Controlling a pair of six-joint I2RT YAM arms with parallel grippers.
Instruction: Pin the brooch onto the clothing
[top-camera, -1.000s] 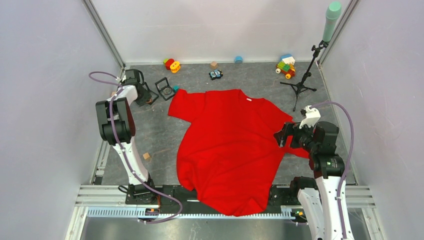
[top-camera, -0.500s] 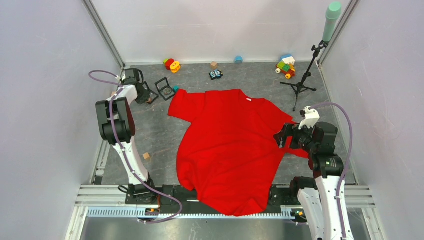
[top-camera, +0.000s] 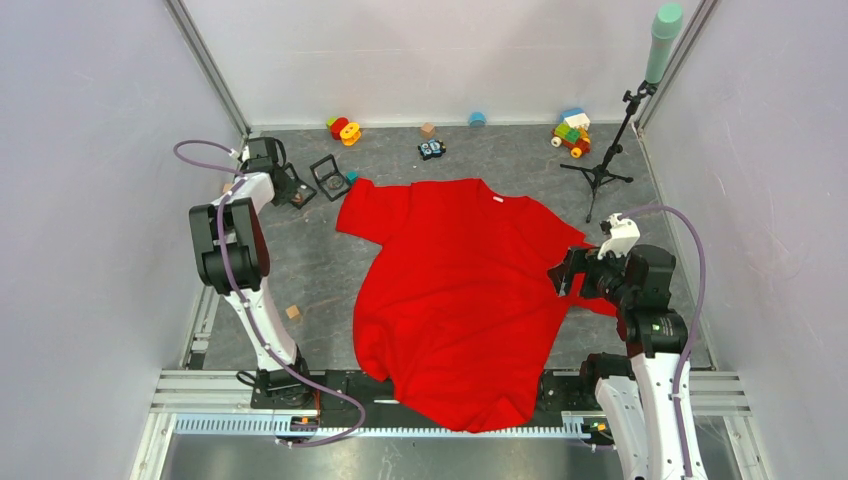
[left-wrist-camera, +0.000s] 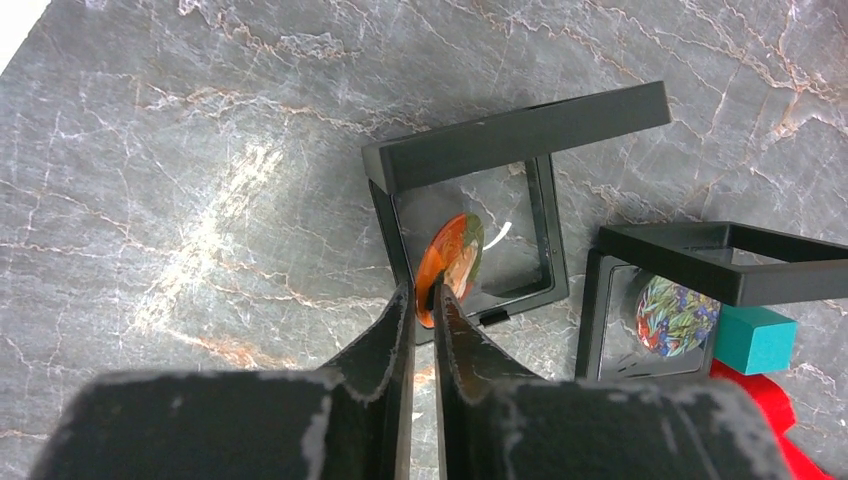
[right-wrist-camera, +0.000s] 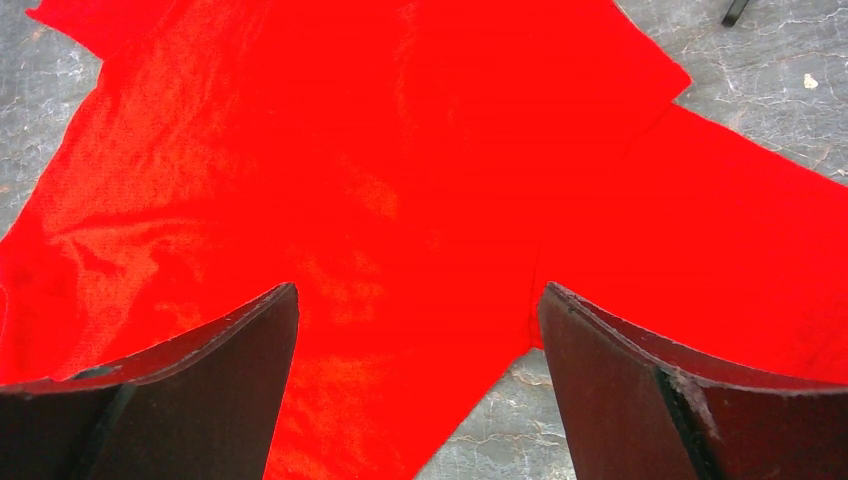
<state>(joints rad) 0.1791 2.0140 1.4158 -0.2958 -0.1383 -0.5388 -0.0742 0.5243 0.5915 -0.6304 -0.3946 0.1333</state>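
The left gripper (left-wrist-camera: 421, 298) pinches the brooch (left-wrist-camera: 453, 250) by its near rim, jaws almost together — that edge is hidden between them. The right gripper (right-wrist-camera: 418, 292) gapes empty above the T-shirt (right-wrist-camera: 400, 130).

Near the far left corner of the table (top-camera: 310, 270), the left gripper (left-wrist-camera: 421, 292) has drawn its jaws in from a wider gape to a thin slit. They now nip the lower edge of the orange brooch (left-wrist-camera: 452, 262), which is tilted up inside its open black case (left-wrist-camera: 520, 130). The left arm (top-camera: 228, 245) leans slightly nearer the table's left edge, and its purple cable (top-camera: 196, 147) has shifted with it.
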